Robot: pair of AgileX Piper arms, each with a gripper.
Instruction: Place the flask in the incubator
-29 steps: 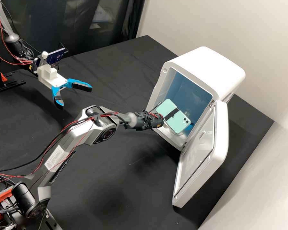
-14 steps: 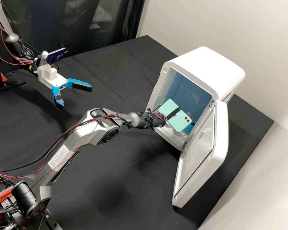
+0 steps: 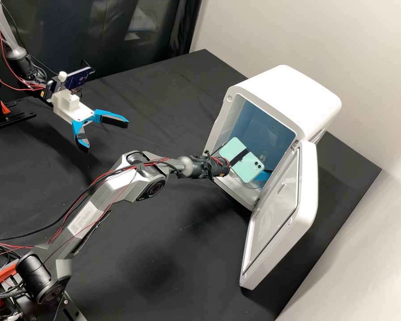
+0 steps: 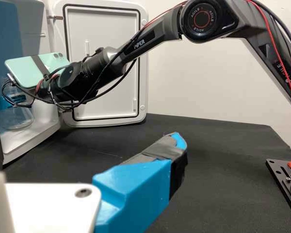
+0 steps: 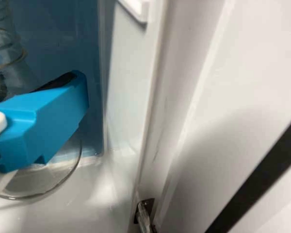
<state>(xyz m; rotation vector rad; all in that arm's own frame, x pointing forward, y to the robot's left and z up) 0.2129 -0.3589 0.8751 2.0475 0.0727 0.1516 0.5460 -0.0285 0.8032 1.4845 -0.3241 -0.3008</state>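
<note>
Right of centre, the right claw point(image 5: 48, 116) sits inside the incubator point(image 3: 298, 98), masked by a phone point(image 3: 241, 166), its grip impossible to tell; the flask point(image 4: 10, 114) stands within, half seen. Upper left, the left claw point(image 3: 104, 134) hangs released.

A matte black bench point(image 3: 173, 249) spreads from near left to far right, its far and right edges close to a plain off-white wall point(image 3: 307, 35). A black curtain point(image 3: 102, 31) hangs at far left. Soft light leaves faint shadows on the bench.
</note>
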